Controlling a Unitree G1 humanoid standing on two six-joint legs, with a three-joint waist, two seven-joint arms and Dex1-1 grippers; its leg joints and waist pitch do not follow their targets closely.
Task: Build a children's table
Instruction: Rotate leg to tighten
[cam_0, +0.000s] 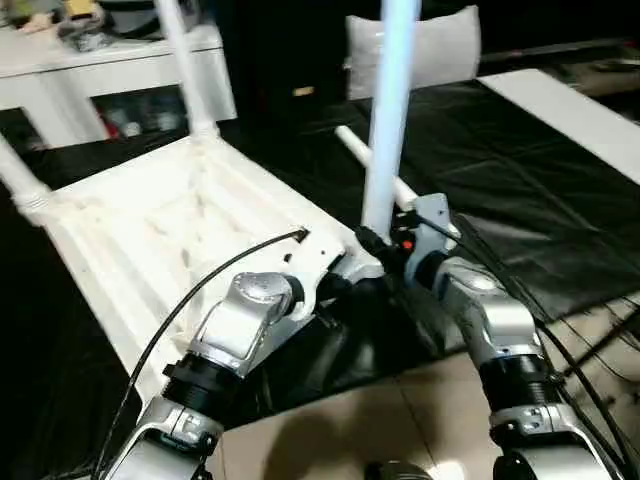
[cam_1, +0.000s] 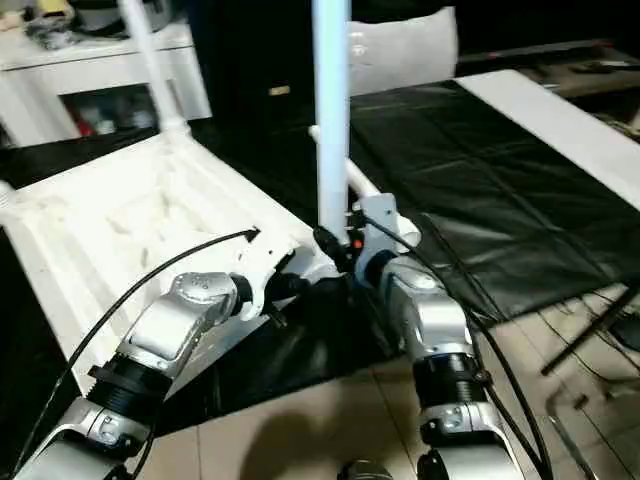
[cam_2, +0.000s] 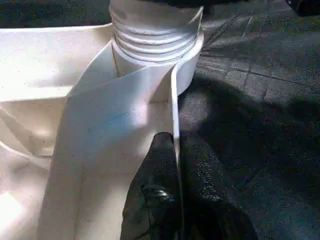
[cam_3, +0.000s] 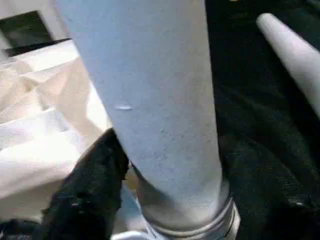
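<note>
Left eye view: the table top (cam_0: 170, 230) lies upside down on a black sheet (cam_0: 500, 190), ribs up, with legs standing in its far corner sockets. At the near corner another leg (cam_0: 385, 120) stands upright. The left gripper (cam_2: 175, 195) is closed on the top's thin rim just beside that socket. The right gripper (cam_3: 100, 180) sits at the leg's base; I cannot tell whether it grips. A loose leg (cam_3: 292, 55) lies on the sheet behind
</note>
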